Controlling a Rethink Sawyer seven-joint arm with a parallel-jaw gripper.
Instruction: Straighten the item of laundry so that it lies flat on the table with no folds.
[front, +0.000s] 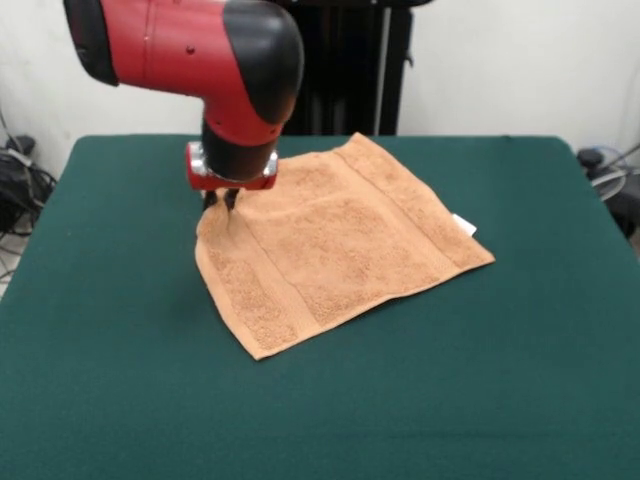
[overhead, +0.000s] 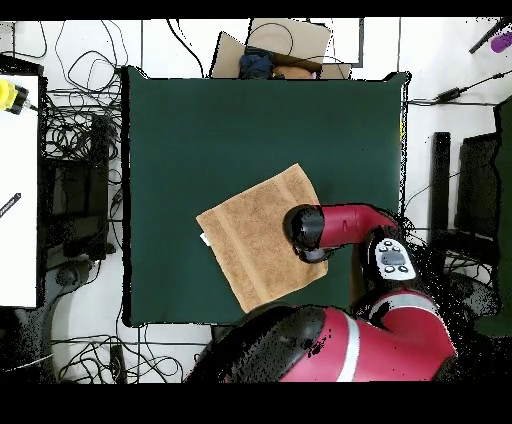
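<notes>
jaws look pinched tog. on towel's corner, tips down at the cloth. table (front: 120, 400) green, big. arm (front: 200, 50) red/black, comes down over towel's edge. towel (front: 340, 245) orange-tan, spread near table centre, mostly flat. gripper (front: 221, 200) at raised corner. white tag (front: 464, 224) on opp. edge.

Two fixed cameras on one table: one low across it, one straight above.

The front view looks across the green table (front: 500, 400) at a slight downward angle, fairly near, cropping its close edge. The overhead view looks straight down from higher, taking in the whole table (overhead: 200, 120) and surrounding floor. Both share the towel (front: 340, 250) (overhead: 250, 240) and arm (front: 200, 50) (overhead: 345, 225), probably turned half round between them.
</notes>
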